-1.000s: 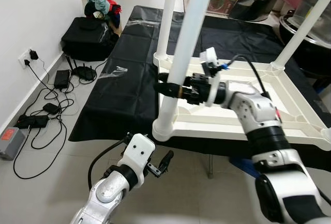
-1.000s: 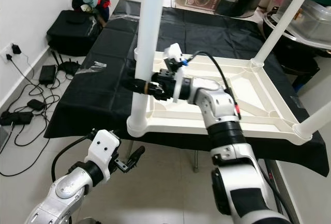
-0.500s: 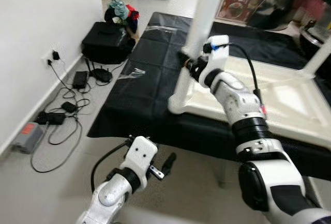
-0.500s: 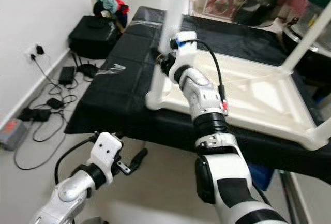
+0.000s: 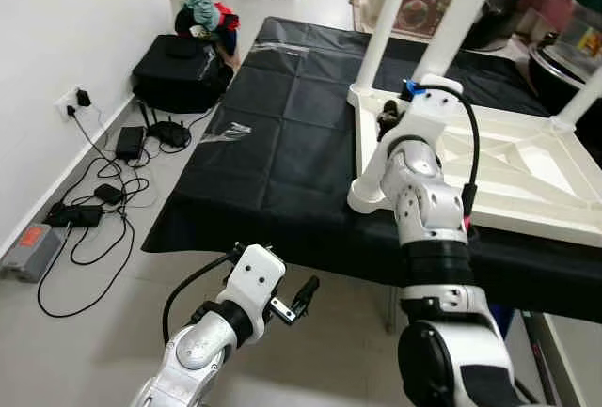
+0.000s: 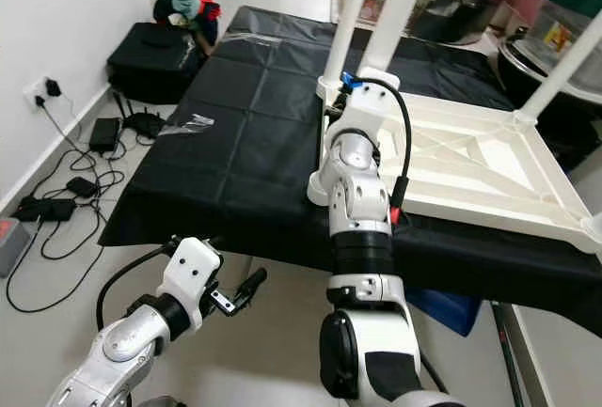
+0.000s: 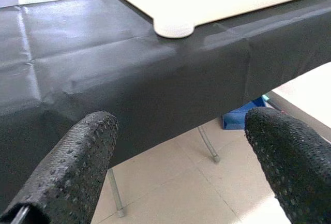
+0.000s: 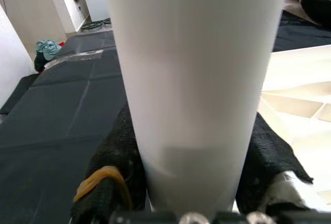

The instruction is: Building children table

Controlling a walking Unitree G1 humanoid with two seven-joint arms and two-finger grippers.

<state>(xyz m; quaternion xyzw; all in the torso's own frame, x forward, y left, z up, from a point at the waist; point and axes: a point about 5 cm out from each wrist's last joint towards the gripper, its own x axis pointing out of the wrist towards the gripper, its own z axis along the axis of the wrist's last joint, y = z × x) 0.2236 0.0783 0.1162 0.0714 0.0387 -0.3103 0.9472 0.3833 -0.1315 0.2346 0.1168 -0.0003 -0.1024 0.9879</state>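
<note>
Right gripper (image 8: pixel 194 182) raised, clamping smooth white plastic table leg (image 8: pixel 196 79) (upright) | left gripper (image 7: pixel 176 151) low, fingers wide, textured black pads (image 7: pixel 77 167)

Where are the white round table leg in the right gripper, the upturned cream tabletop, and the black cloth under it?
white round table leg (image 8: pixel 199 79), right wrist view, on its smooth shaft between the fingers.
upturned cream tabletop (image 6: pixel 489 191), right eye view, on its ribbed underside.
black cloth (image 5: pixel 282 134), left eye view, on a bare stretch beside the tabletop.

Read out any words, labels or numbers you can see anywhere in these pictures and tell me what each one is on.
None can be read.
Red and brown printed poster behind the upturned white plastic table: print too small and blurred.
Red label on the grey box on the floor: too small.
</note>
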